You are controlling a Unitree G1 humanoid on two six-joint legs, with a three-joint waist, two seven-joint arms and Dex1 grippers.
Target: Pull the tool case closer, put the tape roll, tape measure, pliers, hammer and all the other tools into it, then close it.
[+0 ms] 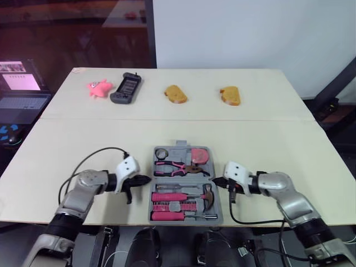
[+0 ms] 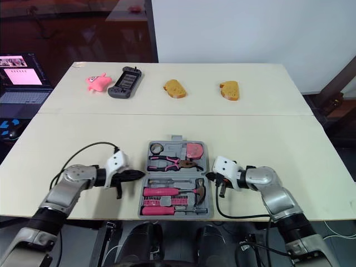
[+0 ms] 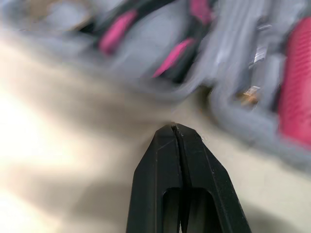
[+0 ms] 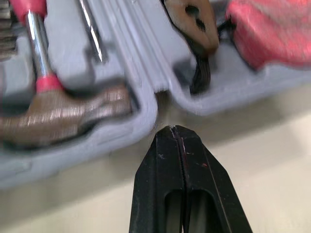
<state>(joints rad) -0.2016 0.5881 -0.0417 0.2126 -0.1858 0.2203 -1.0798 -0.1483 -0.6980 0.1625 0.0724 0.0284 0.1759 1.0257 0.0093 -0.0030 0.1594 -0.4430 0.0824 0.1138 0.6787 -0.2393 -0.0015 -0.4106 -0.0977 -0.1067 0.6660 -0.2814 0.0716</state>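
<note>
The grey tool case (image 1: 186, 206) lies open near the table's front edge. Its far half holds the tape roll (image 1: 162, 153), pink tape measure (image 1: 199, 155) and pliers (image 1: 177, 166); its near half holds the hammer (image 1: 207, 194) and pink-handled tools (image 1: 169, 197). My left gripper (image 1: 146, 179) is shut, empty, pointing at the case's left side by the hinge. My right gripper (image 1: 216, 182) is shut and empty too, its tip at the case's right side by the hinge (image 4: 158, 104). The right wrist view shows the hammer head (image 4: 63, 116) and the pliers' jaws (image 4: 194, 24) close ahead.
On the far part of the table (image 1: 278, 150) lie a pink star toy (image 1: 99, 88), a dark handheld device (image 1: 125, 88) and two bread-like pieces (image 1: 175, 94) (image 1: 230, 95). A laptop (image 1: 21, 89) sits off the table's left.
</note>
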